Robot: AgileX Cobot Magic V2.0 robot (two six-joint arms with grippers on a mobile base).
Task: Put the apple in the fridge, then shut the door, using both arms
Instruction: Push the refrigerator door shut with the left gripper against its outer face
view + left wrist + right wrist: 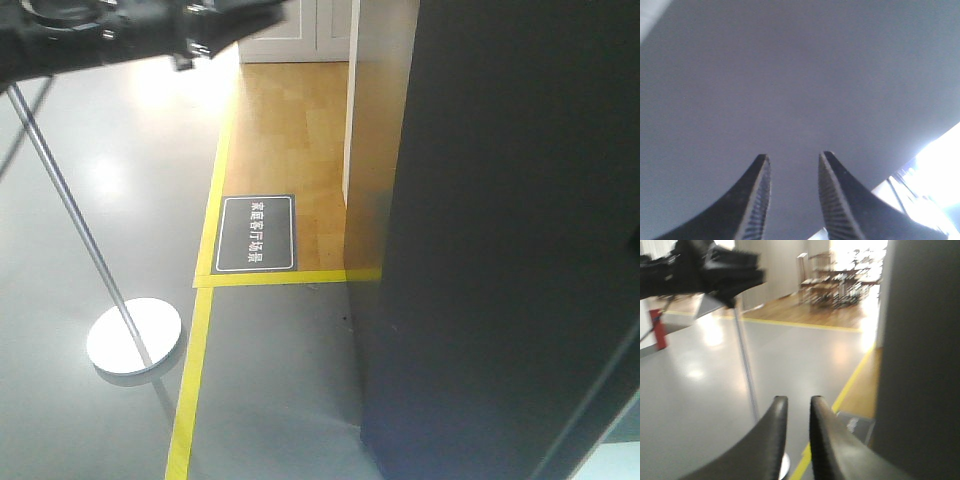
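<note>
As seen looking forward from the base, dark grey face of the fridge filling the right side, upright on a grey floor; cannot tell from here which side of it. Left of it, yellow tape lines bordering a wooden floor, with a dark floor sign in white characters lying just inside the tape corner. Further left, a white round base with a thin metal pole slanting up from it. Across the top left corner, the left arm, black and blurred, held well above the floor.

Through the left wrist camera: left gripper with jaws spread apart, nothing between the ribbed fingers, pointed at a flat plain grey surface covering nearly the whole view; too featureless to name. Bright glare at the lower right corner.

Through the right wrist camera: right gripper with jaws drawn near each other, only a narrow slit between them, gripping nothing. Beyond the tips, the pole and the shiny grey floor; to the right, the fridge's dark face, close by; far back, chairs and a table on the wood, washed out by backlight. At the left edge, a red object, too blurred to identify. No sight of the apple in any of the three views, so position impossible to tell
</note>
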